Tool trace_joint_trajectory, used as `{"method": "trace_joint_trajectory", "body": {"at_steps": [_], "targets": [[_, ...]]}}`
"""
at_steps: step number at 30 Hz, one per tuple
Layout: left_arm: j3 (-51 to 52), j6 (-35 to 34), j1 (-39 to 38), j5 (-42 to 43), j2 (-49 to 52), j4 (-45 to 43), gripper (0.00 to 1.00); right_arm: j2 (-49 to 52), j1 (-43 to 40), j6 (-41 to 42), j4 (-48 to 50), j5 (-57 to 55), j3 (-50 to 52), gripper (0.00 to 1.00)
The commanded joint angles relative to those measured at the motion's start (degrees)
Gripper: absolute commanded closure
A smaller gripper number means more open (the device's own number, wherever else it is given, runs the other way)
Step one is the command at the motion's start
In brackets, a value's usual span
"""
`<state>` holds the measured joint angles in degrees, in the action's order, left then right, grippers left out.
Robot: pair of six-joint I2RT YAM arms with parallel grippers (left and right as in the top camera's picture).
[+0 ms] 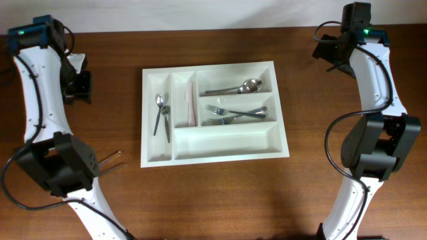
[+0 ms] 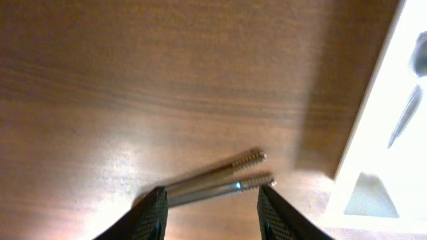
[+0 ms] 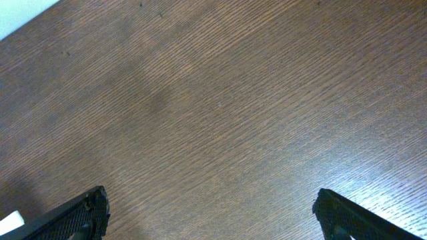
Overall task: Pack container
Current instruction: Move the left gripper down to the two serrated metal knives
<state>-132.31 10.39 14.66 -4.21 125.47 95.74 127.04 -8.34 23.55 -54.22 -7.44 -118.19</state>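
Left jaws, half open at lower left, hover well above two metal sticks lying on the table. Right jaws gape empty at upper right. The container [image 1: 227, 141] sits mid-frame on the wooden tabletop [image 1: 213, 200].

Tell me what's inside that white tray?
Cutlery tray: two small spoons left, larger spoons top right, forks below, bottom slot bare. Nothing is covered, but a pale item beside the small spoons is unclear.

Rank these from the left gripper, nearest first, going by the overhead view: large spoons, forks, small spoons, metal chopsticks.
1. Metal chopsticks: on the table, right at the left gripper.
2. Small spoons: leftmost narrow compartment of the container.
3. Forks: middle long compartment.
4. Large spoons: top long compartment, farthest.
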Motion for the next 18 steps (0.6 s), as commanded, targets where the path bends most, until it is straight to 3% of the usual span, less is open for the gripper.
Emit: {"method": "trace_joint_trajectory", "body": {"at_steps": [1, 5, 12, 18], "targets": [[-0.6, -0.5, 0.5, 2.8, -6.5, 1.0, 0.53, 0.7, 0.0, 0.1, 0.0, -0.1, -0.9, 0.01], [-0.6, -4.4, 0.5, 1.9, -10.0, 1.0, 0.52, 0.7, 0.0, 0.1, 0.0, -0.1, -0.9, 0.01], [1.6, -14.1, 1.3, -7.0, -11.0, 1.0, 0.5, 0.7, 0.0, 0.1, 0.0, -0.1, -0.9, 0.01], [1.9, -16.6, 2.8, -7.3, -11.7, -1.4, 0.48, 0.7, 0.0, 0.1, 0.0, -0.1, -0.9, 0.01]]}}
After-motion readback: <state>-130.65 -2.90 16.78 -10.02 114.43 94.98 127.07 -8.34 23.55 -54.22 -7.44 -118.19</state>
